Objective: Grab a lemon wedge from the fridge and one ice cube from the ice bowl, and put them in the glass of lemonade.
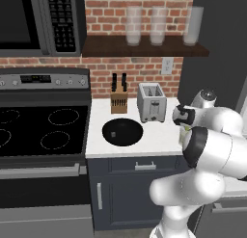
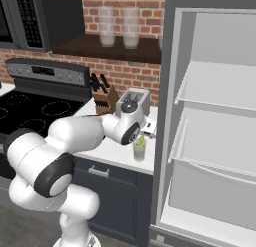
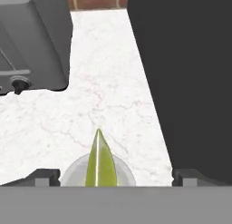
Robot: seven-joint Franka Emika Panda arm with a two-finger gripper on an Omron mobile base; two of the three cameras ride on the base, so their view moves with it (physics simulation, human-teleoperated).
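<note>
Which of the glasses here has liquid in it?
The short glass of lemonade on the counter under the gripper; the tall frosted glasses on the shelf look empty.

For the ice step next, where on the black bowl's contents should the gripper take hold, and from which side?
Best guess: come straight down from above. The ice bowl is wide, shallow and open-topped on the counter, with the toaster behind it. The cube itself can only just be made out, so which faces to pinch cannot be told.

The white marbled stone counter (image 1: pixel 159 138) carries a wide shallow black bowl (image 1: pixel 122 132), a wooden knife block (image 1: pixel 118 101), a silver toaster (image 1: pixel 151 102) and a short clear glass of lemonade (image 2: pixel 139 149).
</note>
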